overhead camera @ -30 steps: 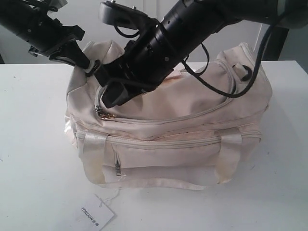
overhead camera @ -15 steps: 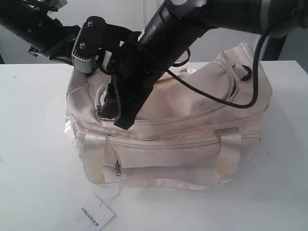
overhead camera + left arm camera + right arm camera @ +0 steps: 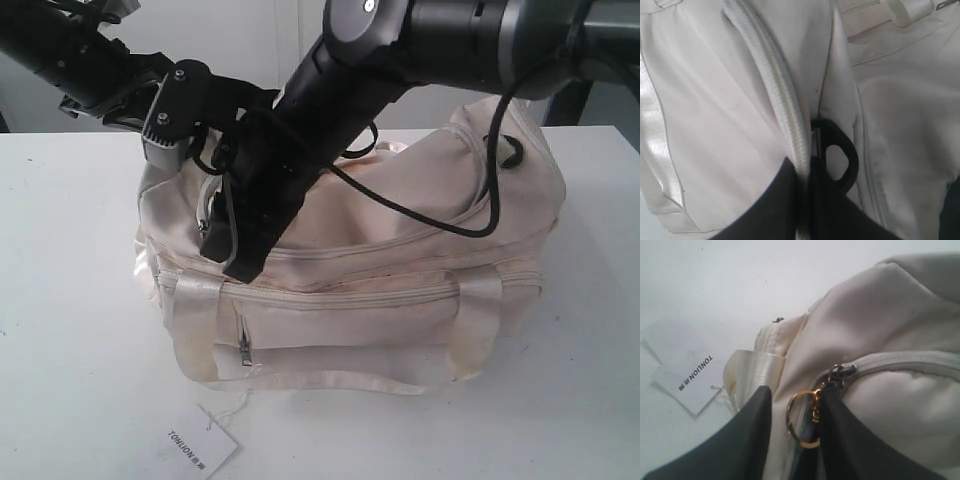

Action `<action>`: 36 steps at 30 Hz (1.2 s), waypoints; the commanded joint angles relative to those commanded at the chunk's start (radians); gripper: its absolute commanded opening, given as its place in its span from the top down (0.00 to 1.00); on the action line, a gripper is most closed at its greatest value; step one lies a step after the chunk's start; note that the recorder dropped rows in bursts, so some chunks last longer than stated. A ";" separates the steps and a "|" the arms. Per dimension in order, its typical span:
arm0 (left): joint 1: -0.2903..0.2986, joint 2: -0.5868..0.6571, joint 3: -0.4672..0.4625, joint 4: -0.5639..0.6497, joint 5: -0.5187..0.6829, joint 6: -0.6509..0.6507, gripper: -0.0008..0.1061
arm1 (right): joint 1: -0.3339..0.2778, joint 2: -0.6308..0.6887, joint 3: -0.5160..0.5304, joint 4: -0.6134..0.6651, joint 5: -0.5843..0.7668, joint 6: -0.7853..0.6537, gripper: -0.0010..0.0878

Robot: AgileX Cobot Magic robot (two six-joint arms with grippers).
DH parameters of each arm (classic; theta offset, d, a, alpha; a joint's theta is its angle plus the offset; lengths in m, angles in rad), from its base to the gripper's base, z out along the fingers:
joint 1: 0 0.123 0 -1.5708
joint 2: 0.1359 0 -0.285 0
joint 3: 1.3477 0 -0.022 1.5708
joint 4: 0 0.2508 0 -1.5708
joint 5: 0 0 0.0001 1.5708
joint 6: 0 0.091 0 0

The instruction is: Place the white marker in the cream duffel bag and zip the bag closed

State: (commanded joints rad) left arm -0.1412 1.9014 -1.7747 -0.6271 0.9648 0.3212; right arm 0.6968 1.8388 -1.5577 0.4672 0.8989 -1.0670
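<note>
Right arm is swinging lower across the bag (image 3: 400,250). The right claw (image 3: 796,392) is sitting spread at the zip's end with the gold ring (image 3: 805,444) hanging loose in the gap, so it's probably about to close on the ring to pull the zip. Left claw (image 3: 802,167) is pinching the seam by the black loop (image 3: 852,157), bracing the fabric; marker isn't showing, presumably inside.
</note>
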 joint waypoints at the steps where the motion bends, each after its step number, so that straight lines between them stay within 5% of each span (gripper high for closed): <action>1: 0.000 0.000 0.000 0.000 0.000 0.000 0.99 | 0.000 0.000 0.000 -0.021 -0.001 0.016 0.69; 7: 0.000 0.000 0.000 0.000 0.000 0.000 0.99 | 0.000 0.000 0.000 -0.089 0.001 0.086 0.99; 20: 0.000 0.000 0.000 0.000 -0.002 0.000 0.99 | 0.000 -0.077 0.000 -0.089 -0.013 0.115 0.99; 27: 0.000 0.000 0.000 0.000 -0.002 0.000 0.99 | 0.000 -0.111 0.000 -0.083 -0.017 0.243 0.99; 36: 0.000 0.000 0.000 0.010 -0.015 0.002 0.99 | 0.000 -0.119 0.000 -0.069 0.157 0.404 0.99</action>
State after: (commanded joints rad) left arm -0.1412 1.9014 -1.7747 -0.6170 0.9499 0.3234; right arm 0.6968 1.7201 -1.5577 0.3978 1.0557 -0.6626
